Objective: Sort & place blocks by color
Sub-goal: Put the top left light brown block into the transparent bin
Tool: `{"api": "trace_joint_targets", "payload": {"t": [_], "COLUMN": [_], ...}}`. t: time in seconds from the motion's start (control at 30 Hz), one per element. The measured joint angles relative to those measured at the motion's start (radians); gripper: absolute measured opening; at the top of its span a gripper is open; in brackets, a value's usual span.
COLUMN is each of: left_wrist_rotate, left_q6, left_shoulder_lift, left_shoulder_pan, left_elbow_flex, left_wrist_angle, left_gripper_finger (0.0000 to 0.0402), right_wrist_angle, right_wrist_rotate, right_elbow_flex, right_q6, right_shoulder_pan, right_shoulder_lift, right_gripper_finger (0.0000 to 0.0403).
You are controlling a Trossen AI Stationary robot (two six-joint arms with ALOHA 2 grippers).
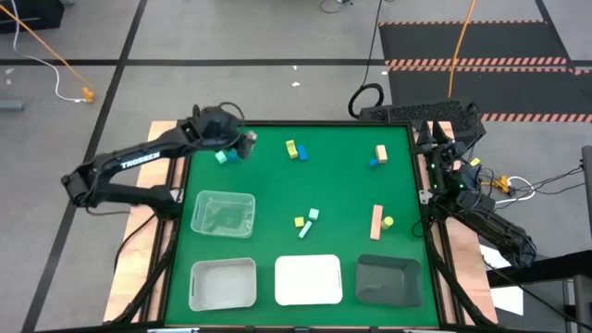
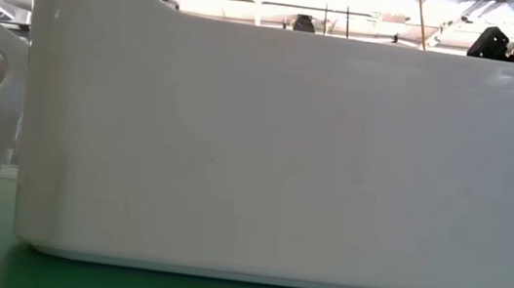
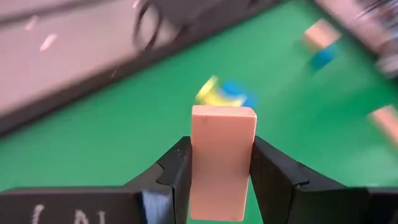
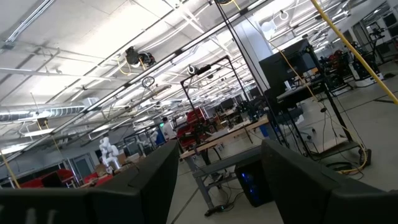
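Observation:
My left gripper (image 1: 246, 143) hovers over the far left of the green table (image 1: 342, 190), shut on a salmon-pink bar block (image 3: 222, 155). Just below it lie a mint block (image 1: 220, 157) and a blue block (image 1: 233, 154). Ahead of it sit a yellow and a blue block (image 1: 296, 150). More blocks lie flat at the far right (image 1: 379, 155), in the middle (image 1: 307, 222) and at the right (image 1: 377, 222). My right gripper (image 4: 217, 180) waits open at the table's right edge, pointing up into the room. My left gripper pinches the pink bar by its two long sides (image 3: 200, 174) between both fingers (image 3: 177, 171). The fingers slant down from the table's left and lie across the bar. Its free end (image 3: 222, 113) sticks out beside the fingers. The bar is lifted clear of the table.
A clear tray (image 1: 223, 214) stands left of centre. Along the near edge stand a pale tray (image 1: 223, 283), a white tray (image 1: 309, 279) and a dark tray (image 1: 388, 279). A white tray wall (image 2: 286, 148) fills the low view.

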Motion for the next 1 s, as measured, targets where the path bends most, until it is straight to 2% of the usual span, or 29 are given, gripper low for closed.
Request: {"api": "trace_joint_targets", "payload": {"t": [0.23,0.37,0.6,0.73,1.0], "left_wrist_rotate": [0.099,0.145,0.145,0.119,0.079], "left_q6": [0.001,0.011,-0.008,-0.071,-0.348], "left_shoulder_lift": [-0.040,-0.040,-0.040,-0.040,-0.040], "left_shoulder_pan": [-0.076,-0.143,-0.274,-0.328,-0.458], "left_elbow_flex": [0.001,0.001,0.001,0.001,0.002], "left_wrist_angle": [0.276,0.369,0.373,0.375,0.372], "left_gripper_finger": [0.0129,0.0129,0.0129,0.0129,0.0129], "right_wrist_angle": [0.000,0.000,0.000,0.000,0.000], "right_wrist_rotate": [0.000,0.000,0.000,0.000,0.000], "right_elbow_flex": [0.000,0.000,0.000,0.000,0.000], "right_q6": [0.000,0.000,0.000,0.000,0.000], "right_shoulder_pan": [0.000,0.000,0.000,0.000,0.000], "right_shoulder_lift": [0.000,0.000,0.000,0.000,0.000], "right_gripper_finger": [0.0223,0.0223,0.0223,0.0223,0.0223]}}
